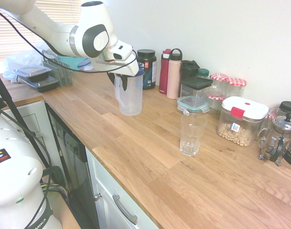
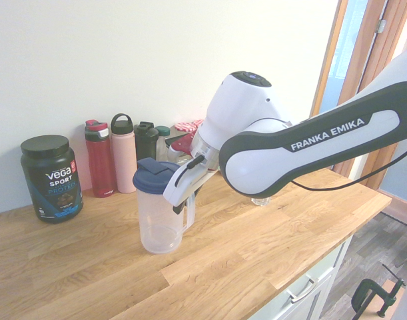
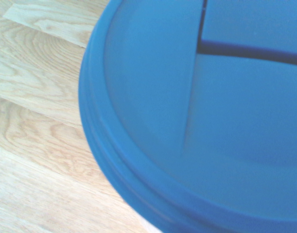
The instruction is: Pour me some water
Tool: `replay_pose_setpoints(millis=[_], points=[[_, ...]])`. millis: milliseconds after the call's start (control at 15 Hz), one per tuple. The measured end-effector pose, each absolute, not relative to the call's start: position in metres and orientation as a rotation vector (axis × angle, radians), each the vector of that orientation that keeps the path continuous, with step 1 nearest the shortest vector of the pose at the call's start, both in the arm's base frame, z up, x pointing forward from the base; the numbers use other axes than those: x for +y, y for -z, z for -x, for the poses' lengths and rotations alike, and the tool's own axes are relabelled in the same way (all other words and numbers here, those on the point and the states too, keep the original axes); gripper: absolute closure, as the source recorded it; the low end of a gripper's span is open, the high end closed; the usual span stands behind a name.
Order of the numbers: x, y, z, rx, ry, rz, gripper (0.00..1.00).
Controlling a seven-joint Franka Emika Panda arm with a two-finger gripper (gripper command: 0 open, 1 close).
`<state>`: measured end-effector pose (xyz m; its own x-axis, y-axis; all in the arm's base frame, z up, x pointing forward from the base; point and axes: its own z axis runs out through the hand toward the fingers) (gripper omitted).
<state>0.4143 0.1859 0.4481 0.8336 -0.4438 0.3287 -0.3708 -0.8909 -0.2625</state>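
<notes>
The empty glass (image 1: 192, 133) stands nearest on the wooden counter (image 1: 150, 157), upright, nothing poured into it yet. Further back sits the clear jug (image 1: 130, 95) with its blue lid (image 2: 152, 176), well apart from the glass. The gripper (image 2: 184, 203) is down at the jug's handle side, fingers either side of the handle; whether they have actually clamped it cannot be told from here. The wrist view is filled with blue lid. So this is early going: the grasp is in hand, and lifting, carrying over and tipping are all left. Along the wall behind stand the protein tub (image 2: 51, 177) and the bottles (image 1: 169, 72).
</notes>
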Motion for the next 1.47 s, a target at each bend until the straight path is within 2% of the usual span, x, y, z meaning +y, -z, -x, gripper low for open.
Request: replay_pose_setpoints(millis=[867,1467], points=[[0.180,-0.454,-0.410,0.670,0.587,2.811,1.00],[0.126,-0.497,-0.317,0.788,0.685,2.755,1.00]])
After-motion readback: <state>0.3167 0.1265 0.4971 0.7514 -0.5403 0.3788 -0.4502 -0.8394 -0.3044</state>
